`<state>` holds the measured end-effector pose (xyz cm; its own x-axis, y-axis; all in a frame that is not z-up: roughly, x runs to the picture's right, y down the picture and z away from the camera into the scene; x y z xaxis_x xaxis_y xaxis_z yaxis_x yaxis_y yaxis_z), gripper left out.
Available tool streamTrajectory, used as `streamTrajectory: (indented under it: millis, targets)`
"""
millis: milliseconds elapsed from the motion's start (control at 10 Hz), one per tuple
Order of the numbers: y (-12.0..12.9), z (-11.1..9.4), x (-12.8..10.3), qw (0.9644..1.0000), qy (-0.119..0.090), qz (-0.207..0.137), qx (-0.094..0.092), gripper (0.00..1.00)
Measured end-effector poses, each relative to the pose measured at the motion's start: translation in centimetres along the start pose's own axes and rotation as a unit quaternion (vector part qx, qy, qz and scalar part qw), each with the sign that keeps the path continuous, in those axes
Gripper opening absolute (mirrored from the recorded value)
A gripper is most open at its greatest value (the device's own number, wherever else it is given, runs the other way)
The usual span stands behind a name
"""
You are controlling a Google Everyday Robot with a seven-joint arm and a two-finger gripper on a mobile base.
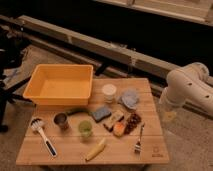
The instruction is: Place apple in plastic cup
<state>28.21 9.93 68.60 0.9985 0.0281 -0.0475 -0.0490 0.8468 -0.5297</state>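
The apple (119,130) lies on the worktop (70,151), outside the plastic cup (85,129); the pincer (169,116) hangs released beside the worktop's right edge.

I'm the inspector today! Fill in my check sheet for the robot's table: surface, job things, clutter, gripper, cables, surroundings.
Surface: wooden table, crowded; no spill seen.
Job's things: apple lies front-centre, right beside a dark reddish cluster; green plastic cup stands upright to its left, apart from it.
Clutter: yellow bin, white lidded cup, metal cup, sponge, banana, fork, brush.
Gripper: gripper hangs off the table's right edge, open, away from the apple.
Cables: nothing seen.
Surroundings: long rail behind the table; dark stand at left.
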Motion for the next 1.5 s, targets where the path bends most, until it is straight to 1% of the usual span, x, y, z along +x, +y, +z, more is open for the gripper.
streamTrajectory:
  millis: [600,800,900,1100,1300,1400,1500]
  targets:
    - [0.0,0.0,0.0,1.0000,0.000,0.000,0.000,0.65]
    - [0.5,0.5,-0.6,0.9998,-0.005,-0.017,-0.002,0.65]
    - [1.0,1.1,-1.3,0.9995,-0.008,-0.029,-0.003,0.65]
    - [2.7,2.8,-5.3,0.9977,-0.015,-0.065,-0.010,0.65]
    - [4.5,4.6,-9.2,0.9955,-0.020,-0.090,-0.021,0.65]
    - [5.4,5.9,-11.0,0.9941,-0.022,-0.102,-0.030,0.65]
    - [6.2,7.4,-12.2,0.9928,-0.022,-0.111,-0.039,0.65]
